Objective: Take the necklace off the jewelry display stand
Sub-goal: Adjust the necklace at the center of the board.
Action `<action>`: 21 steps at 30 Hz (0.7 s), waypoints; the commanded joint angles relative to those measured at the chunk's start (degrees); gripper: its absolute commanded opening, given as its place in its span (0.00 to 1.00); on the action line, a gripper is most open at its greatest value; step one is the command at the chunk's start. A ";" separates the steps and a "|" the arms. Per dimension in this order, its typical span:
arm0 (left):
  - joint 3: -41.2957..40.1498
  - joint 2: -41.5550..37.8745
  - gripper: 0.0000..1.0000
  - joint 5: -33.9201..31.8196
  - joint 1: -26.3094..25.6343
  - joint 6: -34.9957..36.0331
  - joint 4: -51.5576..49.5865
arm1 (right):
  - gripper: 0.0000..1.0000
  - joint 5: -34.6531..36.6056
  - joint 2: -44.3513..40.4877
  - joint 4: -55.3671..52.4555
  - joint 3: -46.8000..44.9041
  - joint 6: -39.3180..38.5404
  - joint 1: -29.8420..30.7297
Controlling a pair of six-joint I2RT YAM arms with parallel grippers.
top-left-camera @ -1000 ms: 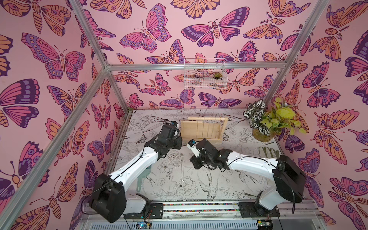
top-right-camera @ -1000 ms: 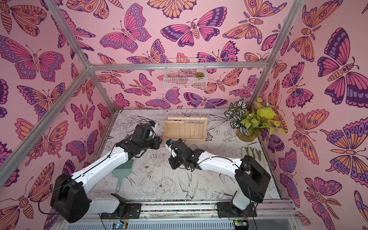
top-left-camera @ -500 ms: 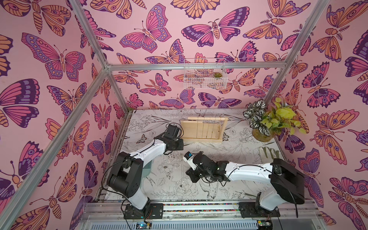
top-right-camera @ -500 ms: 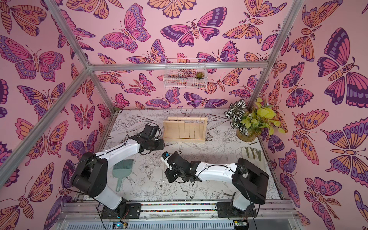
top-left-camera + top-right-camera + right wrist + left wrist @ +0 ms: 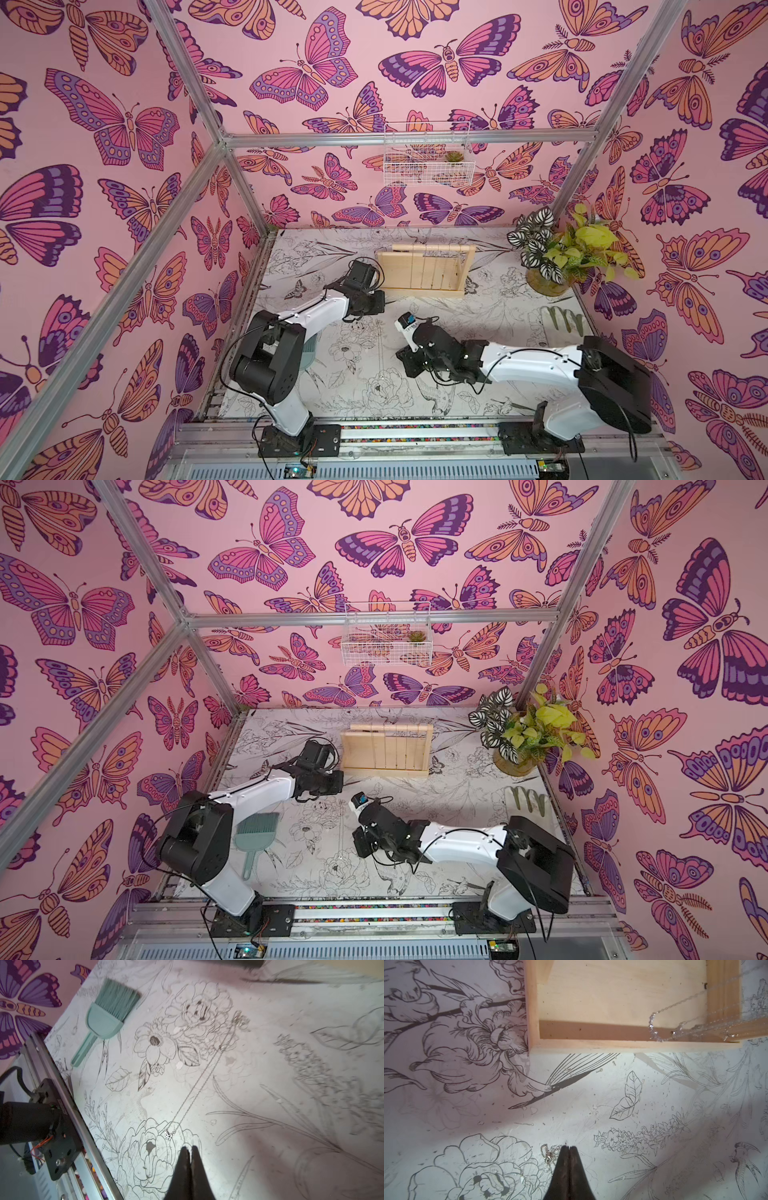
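Flower-printed table [image 5: 498, 299]: at its back stands the boxy, pale wooden jewelry display stand [image 5: 424, 270], with thin chains draped inside. In front of the stand both grippers are closed and empty. A fine silver necklace [image 5: 548, 1155] lies slack beside the left gripper [image 5: 569, 1148], its sparkly pendant [image 5: 168, 1135] beside the right gripper [image 5: 190, 1148].

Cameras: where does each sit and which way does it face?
Top views: high at the front, looking down and back; left arm, right arm, jewelry display stand show.
Left wrist: on left arm, facing down past shut left gripper at stand corner.
Right wrist: on right arm, facing across table past shut right gripper at necklace, brush.
Shared: brush, also in a top view.
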 commanded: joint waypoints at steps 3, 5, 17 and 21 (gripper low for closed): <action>-3.63 -1.37 0.00 2.45 0.06 0.01 -0.51 | 0.00 3.71 -2.02 -4.49 -0.95 -0.14 -1.57; -4.45 -1.13 0.00 1.94 -0.12 -0.16 -0.50 | 0.00 3.87 -2.29 -4.11 -1.53 0.05 -1.62; -2.81 2.51 0.00 1.75 -0.31 -0.08 -0.50 | 0.00 3.82 -3.32 -2.98 -3.71 0.76 -2.78; -2.63 3.39 0.00 1.66 -0.32 -0.16 -0.50 | 0.00 3.95 -3.80 -2.71 -4.33 0.88 -3.17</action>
